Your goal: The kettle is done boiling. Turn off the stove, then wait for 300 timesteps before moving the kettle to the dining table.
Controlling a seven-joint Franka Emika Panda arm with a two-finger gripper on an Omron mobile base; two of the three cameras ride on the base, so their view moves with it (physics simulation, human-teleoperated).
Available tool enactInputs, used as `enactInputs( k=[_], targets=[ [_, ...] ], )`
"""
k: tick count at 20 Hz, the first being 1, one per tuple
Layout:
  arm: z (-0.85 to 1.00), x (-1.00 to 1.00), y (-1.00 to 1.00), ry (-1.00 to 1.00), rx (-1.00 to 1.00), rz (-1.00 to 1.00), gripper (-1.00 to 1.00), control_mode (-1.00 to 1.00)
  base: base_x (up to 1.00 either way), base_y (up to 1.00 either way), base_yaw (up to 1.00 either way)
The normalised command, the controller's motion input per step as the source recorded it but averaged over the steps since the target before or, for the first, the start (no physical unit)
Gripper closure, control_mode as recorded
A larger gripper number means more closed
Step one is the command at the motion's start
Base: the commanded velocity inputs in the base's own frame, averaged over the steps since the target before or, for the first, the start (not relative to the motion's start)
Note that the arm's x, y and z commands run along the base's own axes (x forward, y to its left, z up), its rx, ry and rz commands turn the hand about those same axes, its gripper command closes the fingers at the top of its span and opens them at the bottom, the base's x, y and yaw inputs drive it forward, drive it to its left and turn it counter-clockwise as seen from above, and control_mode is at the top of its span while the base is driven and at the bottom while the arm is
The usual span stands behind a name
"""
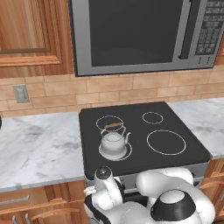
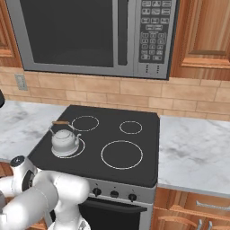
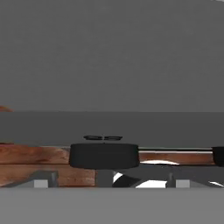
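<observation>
Left base view: kettle near stove front edge.

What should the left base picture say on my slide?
A kettle sits on the stove's front-left burner, under the microwave.

The kettle looks like smooth, polished silvery metal with a brown wooden bar on its handle. The stove has a matt black glass top, and the counters are glossy grey-veined marble.
</observation>
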Motion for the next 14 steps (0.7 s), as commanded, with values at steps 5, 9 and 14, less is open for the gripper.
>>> enactInputs(
  k=[5, 9, 14],
  targets=[
    [0.04, -0.48, 0.00, 0.00, 0.00, -0.01, -1.00, -1.00, 0.00, 0.00, 0.00],
    [0.28, -0.54, 0.00, -0.03, 0.00, -0.03, -1.00, -1.00, 0.00, 0.00, 0.00],
    [0.44, -0.45, 0.00, -0.10, -0.06, -0.04, -1.00, -1.00, 0.00, 0.00, 0.00]
  ],
)
